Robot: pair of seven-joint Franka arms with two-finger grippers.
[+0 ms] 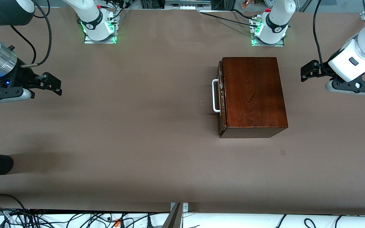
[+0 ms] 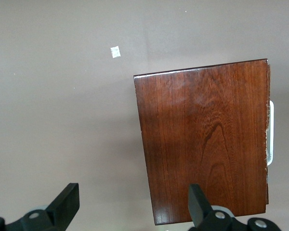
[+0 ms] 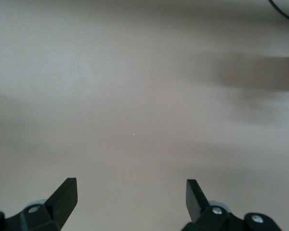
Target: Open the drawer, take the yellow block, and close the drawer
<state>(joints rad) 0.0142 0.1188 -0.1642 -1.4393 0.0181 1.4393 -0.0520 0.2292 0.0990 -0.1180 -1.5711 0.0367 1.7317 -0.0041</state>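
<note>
drawer shut, left hand beside box, right hand well apart

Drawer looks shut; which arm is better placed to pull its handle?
Probably right: the white handle of the drawer faces the open right gripper across bare table. The open left gripper hovers at the box's handleless end.

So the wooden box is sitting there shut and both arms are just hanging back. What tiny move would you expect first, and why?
Probably the right gripper, open over bare table at its own end, travels toward the white handle. The drawer is shut, so the yellow block is out of sight, and the handle faces the right arm's end. The left gripper, also open, waits off the box's other end.
</note>
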